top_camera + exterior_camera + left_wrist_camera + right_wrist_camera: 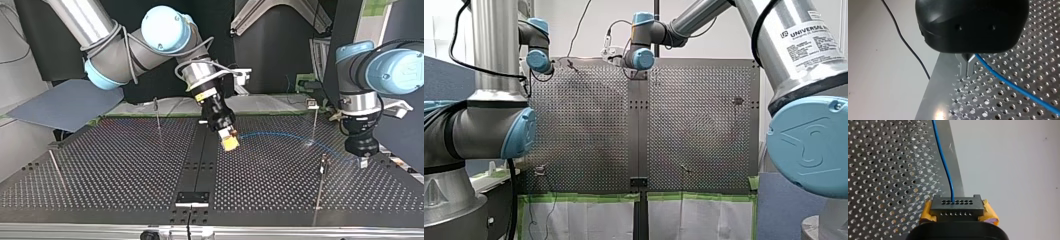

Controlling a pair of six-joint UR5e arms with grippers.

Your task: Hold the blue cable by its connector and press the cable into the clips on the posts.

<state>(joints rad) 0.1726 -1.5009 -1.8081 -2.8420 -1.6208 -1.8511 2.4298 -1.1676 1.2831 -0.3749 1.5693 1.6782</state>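
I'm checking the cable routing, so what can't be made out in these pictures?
Left wrist view: whether my left end effector grips the blue cable; its black housing covers the contact.
Top view: clips on the posts, too small.
Front view: the cable, too thin to show.

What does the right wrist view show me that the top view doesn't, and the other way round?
Only the right wrist view: the black connector up close, with its rows of holes, squeezed between the yellow pads, and the cable entering one hole. Only the top view: the cable's whole run across to my left gripper, and the thin posts standing on the table. Both: the blue cable, the yellow pads of my right gripper and the perforated table.
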